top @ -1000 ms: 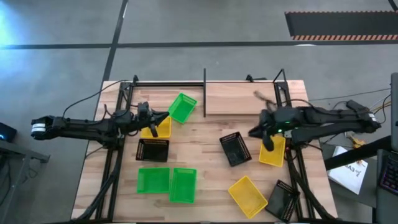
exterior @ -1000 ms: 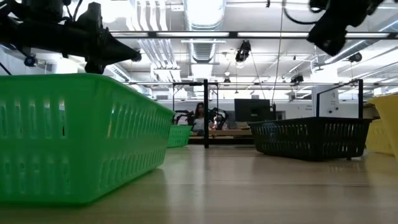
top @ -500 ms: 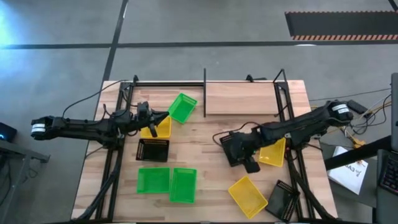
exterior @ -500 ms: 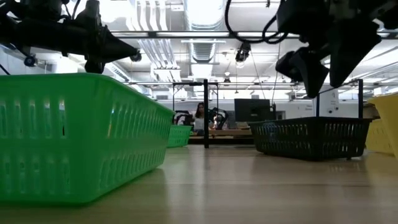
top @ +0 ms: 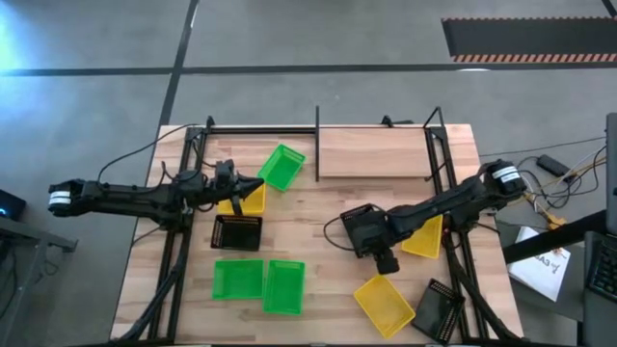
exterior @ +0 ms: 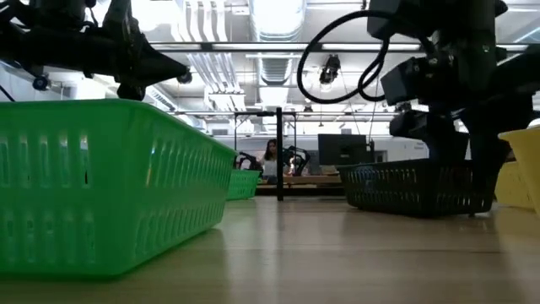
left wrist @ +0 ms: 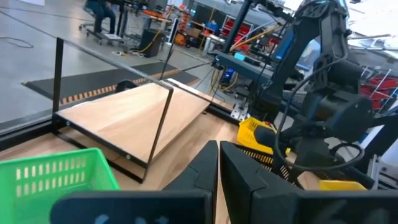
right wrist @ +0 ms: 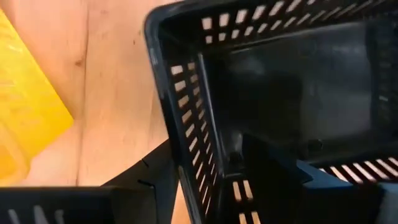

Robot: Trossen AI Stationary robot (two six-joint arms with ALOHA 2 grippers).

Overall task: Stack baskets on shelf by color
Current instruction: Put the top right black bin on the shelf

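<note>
Black basket (top: 362, 229): lies on the table (top: 318, 289) in front of the shelf (top: 372, 154), near its middle, open side up.
Right claw (right wrist: 205, 171): reaches down at this basket's front wall; fingers spread, one inside the wall and one outside, not yet closed on it by the look of the wrist view.
Left claw (left wrist: 217, 180): shut, empty, hovering off the shelf's left end, beside a green basket (top: 281, 166) and over a yellow one (top: 247, 196).
Handling: thin mesh plastic, likely very light and a little springy; the wall may flex or the basket may skid when pinched.
Where to grip: the rim in the middle of a wall, where the claw straddles now, should keep it level.
Other baskets: three green (top: 258, 284), one yellow and one black (top: 237, 231) off the shelf's left end; two yellow (top: 384, 301) and a black (top: 436, 308) further front right.
Edges: yellow basket (top: 424, 236) lies just beside the black one; the shelf's black posts (top: 431, 145) stand at its ends.
Open room: the shelf board looks bare, with a clear path from basket to shelf.
</note>
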